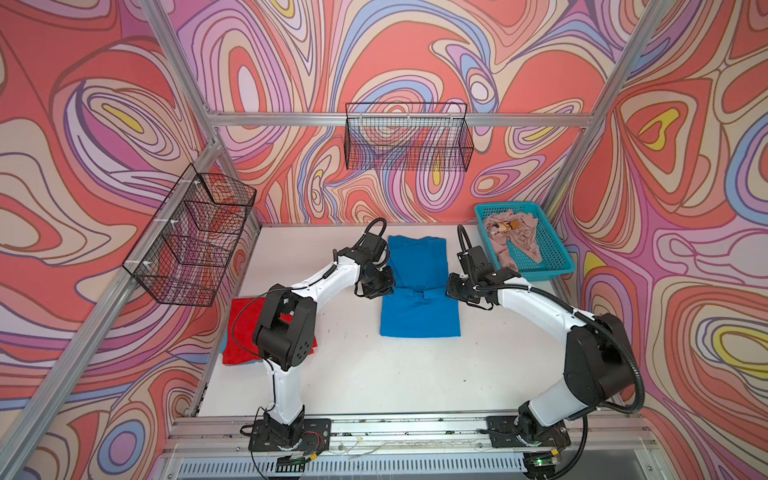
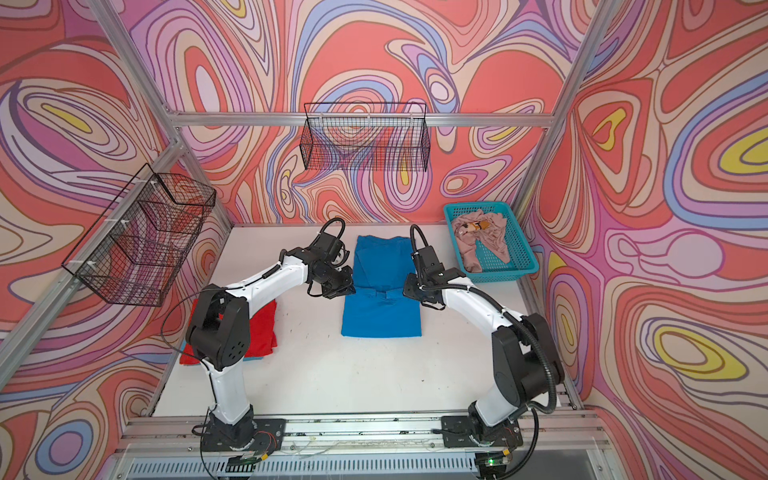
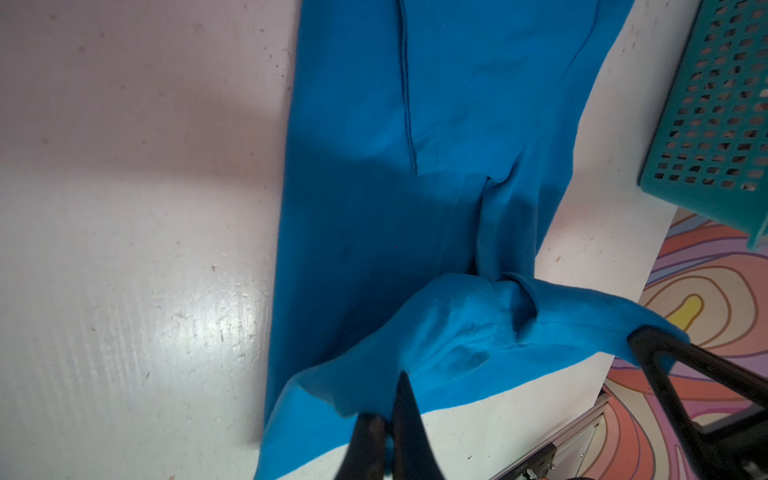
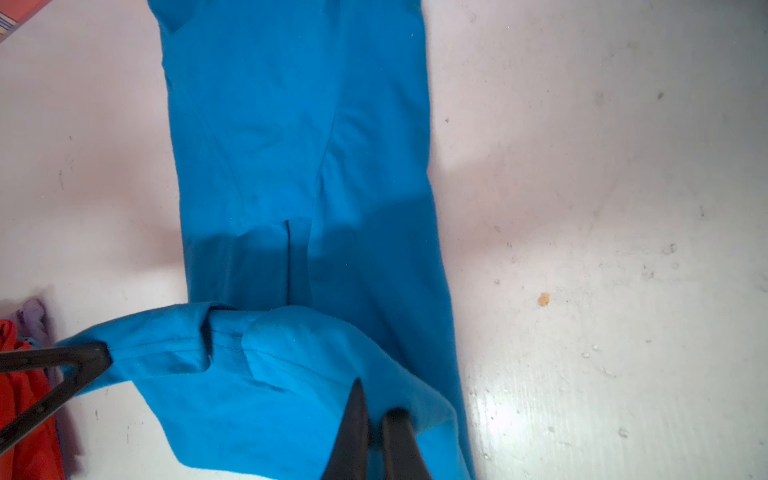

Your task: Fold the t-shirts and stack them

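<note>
We see the blue t-shirt [image 1: 419,316] lying lengthwise at the middle of the worktop [image 1: 374,374]. The left jaws are closed on one corner of a lifted edge of it. The right jaws are closed on the opposite corner. The held edge spans between them above the shirt's middle. The red t-shirt [image 1: 243,320] lies folded at the worktop's left.

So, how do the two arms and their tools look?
Both have white link shells and black joints on black base plates. A thin black cable loops by the left arm; a ribbed black hose follows the right arm. The left tool and right tool have slim black tapering fingers.
</note>
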{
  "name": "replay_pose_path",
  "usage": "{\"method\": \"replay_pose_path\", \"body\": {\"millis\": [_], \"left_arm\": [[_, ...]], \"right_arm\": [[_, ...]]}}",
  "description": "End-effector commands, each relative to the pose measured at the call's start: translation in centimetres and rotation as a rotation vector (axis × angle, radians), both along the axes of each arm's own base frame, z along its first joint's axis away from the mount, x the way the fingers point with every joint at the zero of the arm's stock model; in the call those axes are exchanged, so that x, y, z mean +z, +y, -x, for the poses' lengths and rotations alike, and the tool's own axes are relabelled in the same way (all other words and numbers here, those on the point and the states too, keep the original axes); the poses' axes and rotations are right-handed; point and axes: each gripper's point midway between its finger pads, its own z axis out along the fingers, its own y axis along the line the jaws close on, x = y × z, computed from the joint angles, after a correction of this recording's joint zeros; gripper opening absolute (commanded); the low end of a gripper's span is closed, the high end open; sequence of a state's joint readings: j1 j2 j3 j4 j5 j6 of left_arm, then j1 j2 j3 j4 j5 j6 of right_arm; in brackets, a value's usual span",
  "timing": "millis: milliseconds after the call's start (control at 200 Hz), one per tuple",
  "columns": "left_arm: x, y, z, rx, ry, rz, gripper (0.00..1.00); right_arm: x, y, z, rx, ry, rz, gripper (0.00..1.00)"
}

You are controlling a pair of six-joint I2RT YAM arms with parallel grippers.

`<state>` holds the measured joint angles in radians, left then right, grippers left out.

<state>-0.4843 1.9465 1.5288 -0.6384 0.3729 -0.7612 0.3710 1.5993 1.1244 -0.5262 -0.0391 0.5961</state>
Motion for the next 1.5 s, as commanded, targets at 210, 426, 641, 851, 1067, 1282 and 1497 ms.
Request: {"method": "replay_pose_path", "body": {"millis": [210,426,641,851,1067,1282,1497], "left_arm": [[-0.6,-0.7,-1.8,-0.018,0.019,0.007,0.00],[-2.2,-0.1,-2.3,0.002,0.057,-0.001,0.00],[-3.0,0.1,-2.5,0.016,0.082,0.007,0.00],[-3.5,0.1,-2.8,0.020,0.090,0.010,0.00],[-3.0,0.2,-3.8,0.044,0.066,0.020,0.00],[-4.5,0.3,-4.3,0.050,0.093,0.023,0.01],[-5.0,-0.3,-4.7,0.043,0.111,0.037,0.18]], "right_arm": [[-0.1,0.0,-2.6,0.007,-0.025,-0.032,0.00],[-1.4,-0.1,-3.2,0.008,-0.002,-0.026,0.00],[-2.3,-0.1,-3.8,0.011,0.013,-0.035,0.00],[-3.3,-0.1,-4.3,0.006,0.024,-0.030,0.00],[-2.7,-0.3,-5.2,-0.007,0.000,-0.035,0.00],[-3.4,-0.5,-5.9,-0.015,0.006,-0.022,0.00],[-4.9,-0.2,-6.3,-0.009,0.030,-0.030,0.00]]}}
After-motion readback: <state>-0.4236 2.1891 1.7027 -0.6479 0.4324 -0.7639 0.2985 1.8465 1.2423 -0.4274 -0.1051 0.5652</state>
